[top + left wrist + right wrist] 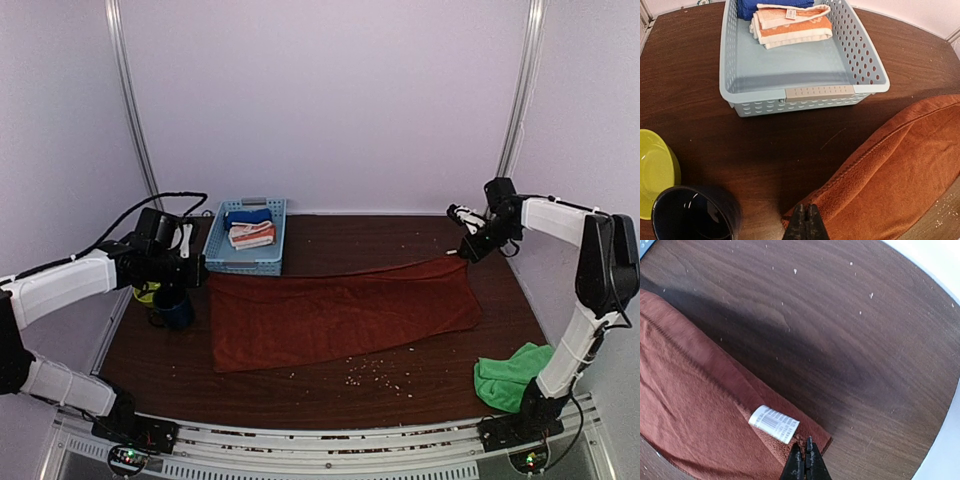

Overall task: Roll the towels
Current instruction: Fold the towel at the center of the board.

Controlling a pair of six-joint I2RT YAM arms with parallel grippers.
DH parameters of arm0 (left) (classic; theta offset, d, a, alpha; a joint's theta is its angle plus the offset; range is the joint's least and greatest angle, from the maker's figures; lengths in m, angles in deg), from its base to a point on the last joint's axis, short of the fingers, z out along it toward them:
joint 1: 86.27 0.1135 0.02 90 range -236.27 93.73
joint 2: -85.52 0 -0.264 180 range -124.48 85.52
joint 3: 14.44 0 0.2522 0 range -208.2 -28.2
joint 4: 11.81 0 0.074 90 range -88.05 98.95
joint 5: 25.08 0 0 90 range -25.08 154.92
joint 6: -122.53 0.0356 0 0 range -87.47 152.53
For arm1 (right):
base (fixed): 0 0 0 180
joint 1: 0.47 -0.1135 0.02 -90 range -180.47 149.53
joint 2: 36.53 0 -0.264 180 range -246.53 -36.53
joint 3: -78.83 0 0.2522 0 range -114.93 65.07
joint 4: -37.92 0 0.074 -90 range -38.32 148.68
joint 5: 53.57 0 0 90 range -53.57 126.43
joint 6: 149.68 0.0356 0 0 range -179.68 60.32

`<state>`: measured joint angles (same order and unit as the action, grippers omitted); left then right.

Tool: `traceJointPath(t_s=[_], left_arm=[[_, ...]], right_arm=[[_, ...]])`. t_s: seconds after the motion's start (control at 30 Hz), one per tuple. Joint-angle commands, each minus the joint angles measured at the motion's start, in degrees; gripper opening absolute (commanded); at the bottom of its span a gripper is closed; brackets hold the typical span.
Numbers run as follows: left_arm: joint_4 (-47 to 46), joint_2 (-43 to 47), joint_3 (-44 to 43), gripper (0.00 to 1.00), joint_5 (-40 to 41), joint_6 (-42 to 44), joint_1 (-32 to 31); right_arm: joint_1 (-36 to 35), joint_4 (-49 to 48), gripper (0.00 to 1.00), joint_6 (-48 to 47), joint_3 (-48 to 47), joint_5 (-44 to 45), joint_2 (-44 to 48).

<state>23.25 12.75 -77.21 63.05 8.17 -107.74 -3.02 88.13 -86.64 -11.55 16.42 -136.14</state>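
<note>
The rust towel [340,315] is spread across the middle of the table with its far edge held up, long side running left to right. My left gripper [197,268] is shut on its far left corner; in the left wrist view the closed fingertips [806,214] pinch the stitched hem of the rust towel [900,175]. My right gripper [462,253] is shut on the far right corner. In the right wrist view its tips [805,449] bite the rust towel [690,405] just beside the white tag [774,423]. The green towel [510,375] lies crumpled at the near right, by the right arm's base.
A light blue basket [245,262] at the back left holds a blue cloth [247,216] and a white-and-orange striped cloth [792,25]. A dark blue cup [695,215] and a yellow bowl [655,175] stand left of the rust towel. Crumbs dot the near table.
</note>
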Motion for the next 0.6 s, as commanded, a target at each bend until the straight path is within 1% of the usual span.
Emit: traceJointPath(t_s=[0.0,0.27,0.43,0.57], left_arm=[[2.0,3.9,2.1,0.00,-4.9,0.1,-0.3],[6.5,9.1,4.1,0.00,-8.8,0.8,-0.6],[10.9,11.0,4.6,0.00,-12.7,1.1,-0.7],[13.5,12.0,5.5,0.00,-14.1,1.8,-0.8]], right_arm=[[1.8,0.0,0.00,-3.7,3.4,-1.2,3.1],[3.5,-0.1,0.00,-7.1,8.8,-4.5,8.4],[6.2,1.6,0.00,-10.6,12.2,-6.6,11.2],[7.5,3.2,0.00,-14.6,14.7,-9.0,14.0]])
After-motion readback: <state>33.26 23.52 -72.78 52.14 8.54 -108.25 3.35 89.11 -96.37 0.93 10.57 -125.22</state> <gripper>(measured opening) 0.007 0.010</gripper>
